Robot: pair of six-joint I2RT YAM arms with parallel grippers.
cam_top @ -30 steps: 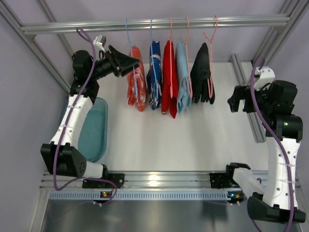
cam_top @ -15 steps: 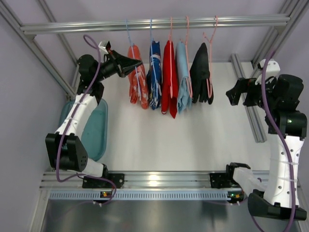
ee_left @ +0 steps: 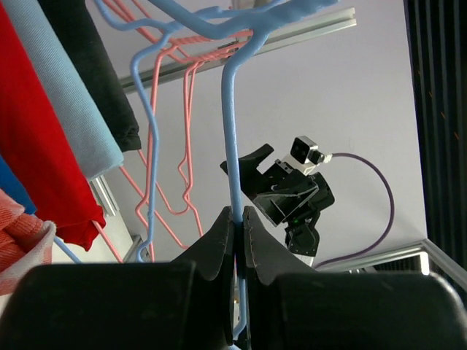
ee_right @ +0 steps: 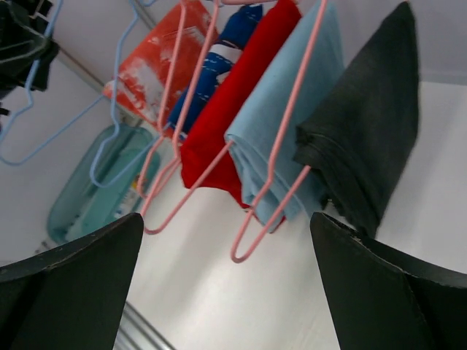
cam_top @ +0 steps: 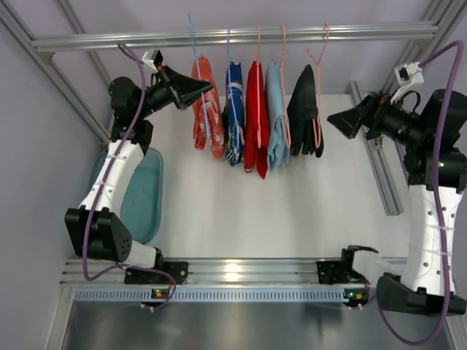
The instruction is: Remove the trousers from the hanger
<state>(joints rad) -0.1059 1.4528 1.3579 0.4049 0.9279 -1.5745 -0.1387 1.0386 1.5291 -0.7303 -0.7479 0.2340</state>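
The orange-red mottled trousers [cam_top: 206, 109] hang on the light-blue hanger [cam_top: 193, 45] at the left end of the rail. They also show in the right wrist view [ee_right: 153, 65] and at the left edge of the left wrist view [ee_left: 18, 240]. My left gripper [cam_top: 207, 90] is shut on the blue hanger's wire [ee_left: 235, 175], just left of the trousers' top. My right gripper [cam_top: 334, 120] is open and empty, raised to the right of the black garment [cam_top: 306, 113], pointing left at the row of clothes.
The rail [cam_top: 233, 35] also carries a blue-and-white garment [cam_top: 235, 109], a plain red one [cam_top: 255, 117], a light-blue one [cam_top: 276, 117] and the black one, several on pink hangers [ee_right: 288, 131]. A teal tray [cam_top: 142, 193] lies on the table at the left.
My left gripper has risen with the blue hanger, lifting the trousers slightly. My right arm has swung up and left, its gripper now pointing at the hanging clothes.
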